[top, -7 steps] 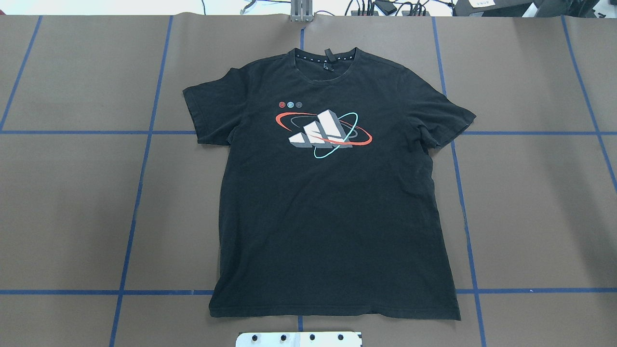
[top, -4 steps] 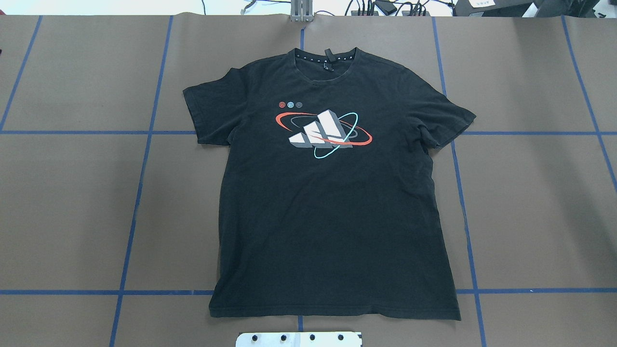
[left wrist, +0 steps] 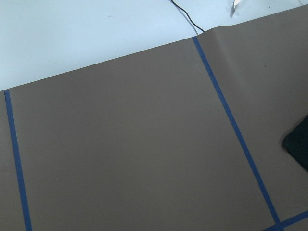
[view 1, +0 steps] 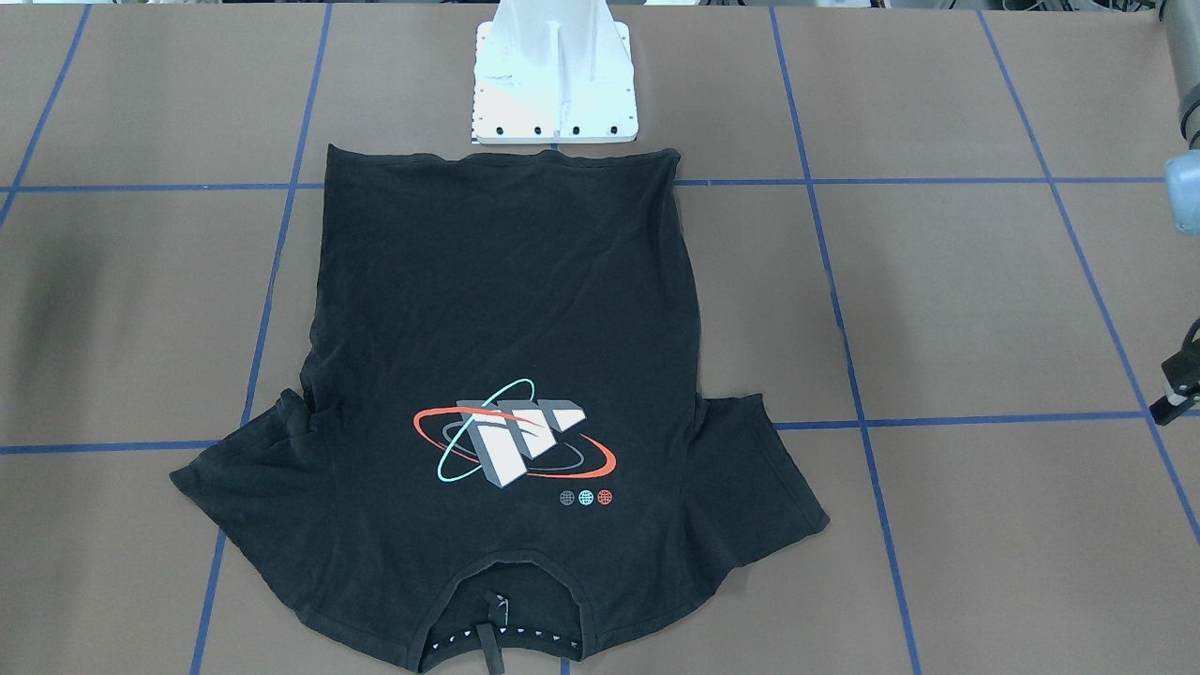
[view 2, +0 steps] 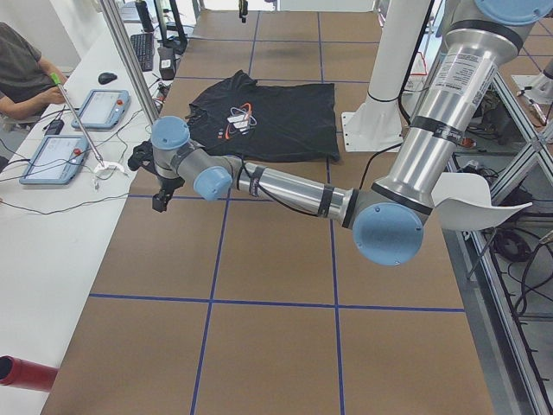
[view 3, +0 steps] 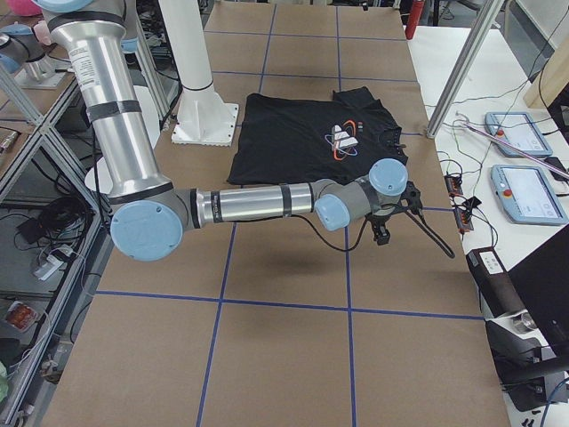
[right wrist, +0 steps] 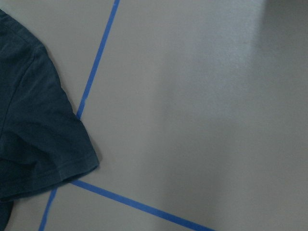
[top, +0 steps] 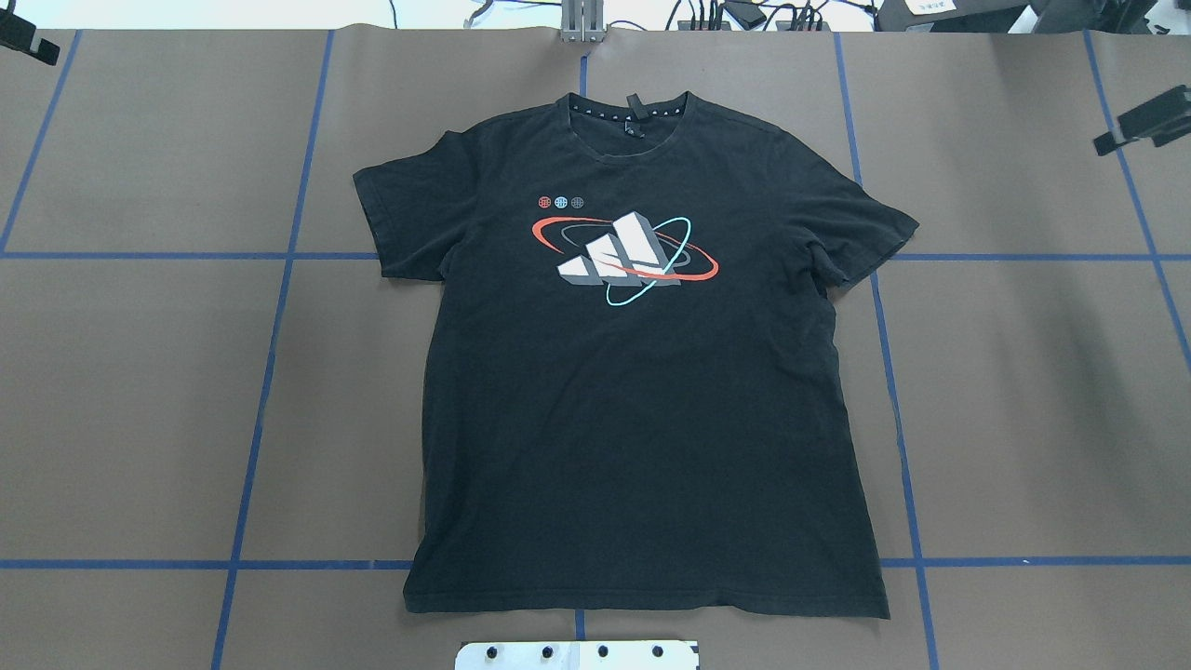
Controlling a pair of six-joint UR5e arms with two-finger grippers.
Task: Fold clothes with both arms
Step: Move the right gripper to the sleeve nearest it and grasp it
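Note:
The black T-shirt point(top: 642, 372) lies flat and face up in the middle of the brown table, collar at the far edge, hem by the pedestal; its bars graphic point(top: 622, 253) shows. My left gripper point(top: 20, 42) hangs over the far left corner, well away from the left sleeve point(top: 391, 219). Over the far right side hangs my right gripper point(top: 1117, 140), beyond the right sleeve point(right wrist: 43, 139). Both grippers are open. Neither holds cloth. In the side views the left gripper point(view 2: 160, 201) and right gripper point(view 3: 380, 236) hover above bare table.
The white pedestal base point(view 1: 553, 84) stands at the shirt's hem. Blue tape lines point(top: 270, 372) cross the table. A seated person point(view 2: 22, 69) and tablets point(view 3: 524, 191) are at the white bench beyond the table's far edge, with cables point(top: 744, 14) along it.
Both gripper tips have come into the overhead view at the top corners, where none showed before. The T-shirt has not moved.

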